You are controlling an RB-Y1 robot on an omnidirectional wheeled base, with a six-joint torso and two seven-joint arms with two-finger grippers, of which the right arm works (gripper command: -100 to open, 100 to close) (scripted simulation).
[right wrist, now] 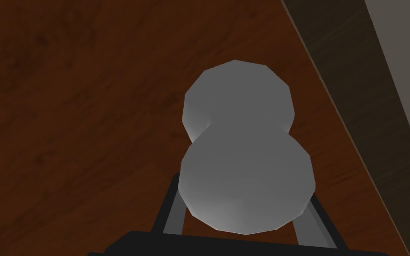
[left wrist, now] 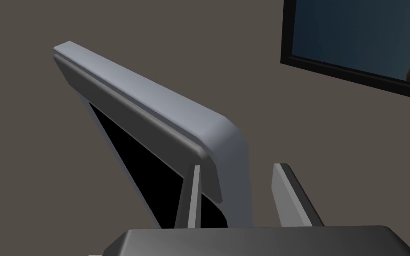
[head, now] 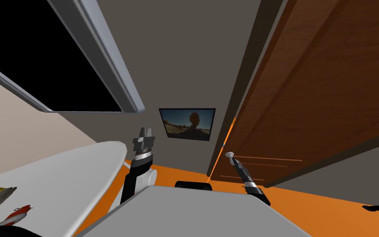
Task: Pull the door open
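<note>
On my right, the brown wood-grain door takes up most of that side, its face running from close by me to the far upper corner. Along its left edge stands the dark door frame, and a thin orange sliver shows between frame and door edge just above the knob. To the left of the frame is a grey-brown wall. Further left on it is a pale grey TV frame around a black screen. Near my left side lies a curved white tabletop with a few small yellow, grey and red things at its near end; I cannot tell what they are. An orange floor spreads below the door. A dark-framed picture hangs on the wall between TV and door frame.

My left gripper is raised in front of the wall, left of the picture, fingers apart with nothing between them. My right gripper reaches up to the door near its left edge. The pale grey round knob sits between its two fingers, which lie against the knob's sides, clamped on it.
</note>
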